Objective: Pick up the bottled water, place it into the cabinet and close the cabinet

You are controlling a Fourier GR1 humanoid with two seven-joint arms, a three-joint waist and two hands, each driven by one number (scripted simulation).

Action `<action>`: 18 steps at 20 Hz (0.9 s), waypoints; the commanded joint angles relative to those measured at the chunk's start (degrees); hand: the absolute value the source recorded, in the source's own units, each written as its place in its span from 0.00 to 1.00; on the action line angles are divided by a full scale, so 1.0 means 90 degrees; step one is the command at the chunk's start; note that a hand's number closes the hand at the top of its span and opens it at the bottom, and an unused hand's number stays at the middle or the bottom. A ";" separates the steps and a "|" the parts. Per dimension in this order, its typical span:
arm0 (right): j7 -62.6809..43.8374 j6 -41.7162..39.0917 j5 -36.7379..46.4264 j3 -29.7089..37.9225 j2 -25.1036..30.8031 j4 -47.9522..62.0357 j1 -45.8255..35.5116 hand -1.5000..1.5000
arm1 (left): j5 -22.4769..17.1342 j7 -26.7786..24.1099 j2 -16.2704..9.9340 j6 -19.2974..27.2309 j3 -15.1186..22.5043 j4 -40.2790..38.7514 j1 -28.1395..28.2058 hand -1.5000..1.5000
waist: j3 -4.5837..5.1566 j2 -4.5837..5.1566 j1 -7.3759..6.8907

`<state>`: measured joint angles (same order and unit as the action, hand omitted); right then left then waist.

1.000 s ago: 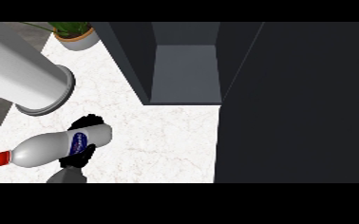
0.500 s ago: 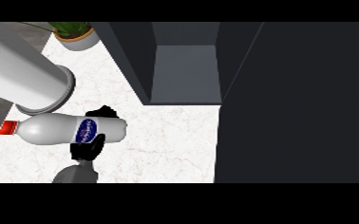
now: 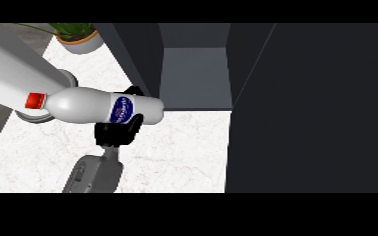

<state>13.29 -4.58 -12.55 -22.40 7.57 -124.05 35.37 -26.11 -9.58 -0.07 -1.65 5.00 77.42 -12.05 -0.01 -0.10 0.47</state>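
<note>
The bottled water point(image 3: 85, 107) is white with a red cap point(image 3: 35, 100) and a blue label. It hangs sideways above the counter, cap to the left and base against the cabinet's left front edge. My left hand point(image 3: 118, 132) is shut on it from below, at the label end, and the bottle hides most of the fingers. The cabinet point(image 3: 196, 77) stands open just right of the bottle, showing a grey inner floor. My right hand does not show.
A broad dark panel point(image 3: 310, 110) fills the right side, beside the cabinet's opening. A large pale grey cylinder point(image 3: 26, 75) slants in at the left, behind the bottle's neck. A potted plant point(image 3: 77, 35) stands at the back left. White marble counter point(image 3: 177, 150) lies below.
The hand has lifted the bottle off the counter and carried it up and right, towards the cabinet's opening. The bottle has turned from tilted to lying level.
</note>
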 commanded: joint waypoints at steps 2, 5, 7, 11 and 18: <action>0.0640 -0.0052 0.0191 -0.0244 -0.0027 0.0175 0.0391 0.00 | 0.0209 0.0576 0.0007 0.1056 0.0361 0.0281 -0.0704 1.00 | -0.0002 -0.0004 0.0025; -0.0011 0.0249 0.0225 -0.0163 -0.0203 0.0425 -0.0428 0.00 | 0.0040 0.0611 0.0007 0.1450 0.0396 -0.0203 -0.1510 1.00 | 0.0000 0.0012 -0.0003; -0.0017 0.0145 0.0028 -0.0198 -0.0055 0.0002 -0.0071 0.00 | 0.0215 0.0285 0.0007 0.1778 0.0575 -0.0839 -0.2038 1.00 | 0.0001 0.0020 0.0093; 0.0204 -0.0027 -0.0186 0.0046 0.0017 0.0065 -0.0166 0.00 | 0.0690 0.0253 0.0002 0.2196 0.0729 -0.1119 -0.2396 1.00 | -0.0003 0.0029 0.0141; -0.0030 -0.0006 -0.0058 -0.0028 0.0048 0.0283 -0.0427 0.00 | 0.1224 0.0319 -0.0022 0.2884 0.0947 -0.1499 -0.2957 1.00 | -0.0004 0.0059 0.0245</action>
<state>13.24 -3.88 -12.74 -23.18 7.10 -121.56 31.99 -17.88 -9.85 -1.54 22.86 14.80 71.72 -22.87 0.10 -0.61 0.67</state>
